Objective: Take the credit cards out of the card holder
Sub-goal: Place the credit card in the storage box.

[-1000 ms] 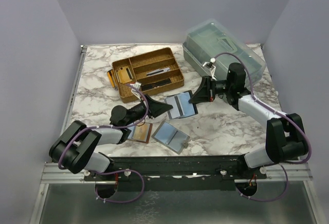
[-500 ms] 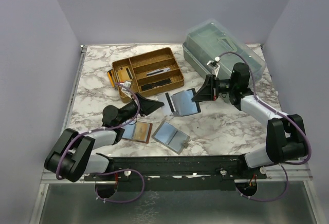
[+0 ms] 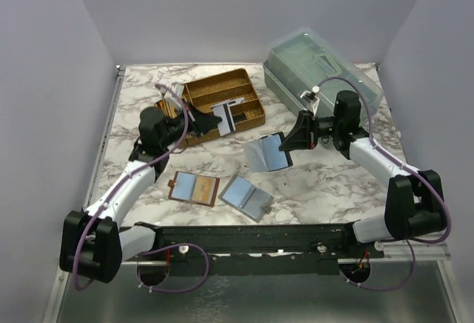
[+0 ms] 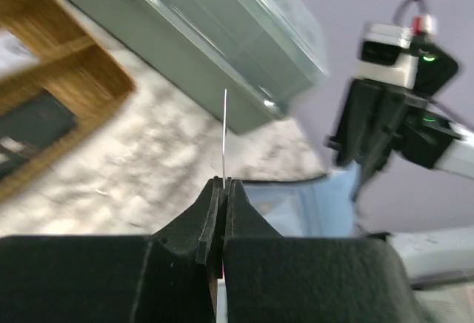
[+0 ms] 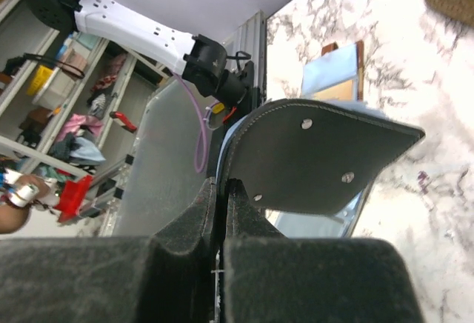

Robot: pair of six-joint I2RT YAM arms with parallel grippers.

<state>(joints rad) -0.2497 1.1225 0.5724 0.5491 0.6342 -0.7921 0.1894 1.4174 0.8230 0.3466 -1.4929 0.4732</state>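
My left jaws are pressed together on a credit card [image 4: 225,127]. From my wrist it is edge-on, a thin pale line standing up out of my left gripper [image 4: 224,184]. From above, the card is pale with a dark stripe and sits over the near compartments of the wooden tray [image 3: 222,93].

My right jaws are clamped on the black outer flap of the card holder [image 3: 266,154], with my right gripper [image 5: 222,187] pinching that flap at its edge. The holder hangs open and tilted above the marble table [image 3: 318,182], its blue-grey inside turned toward the overhead view. I cannot tell whether its pockets hold another card.

Nearer my bases, a brown holder [image 3: 194,188] and a grey holder [image 3: 246,198] lie open side by side. A clear lidded box [image 3: 322,67] stands at the far right.
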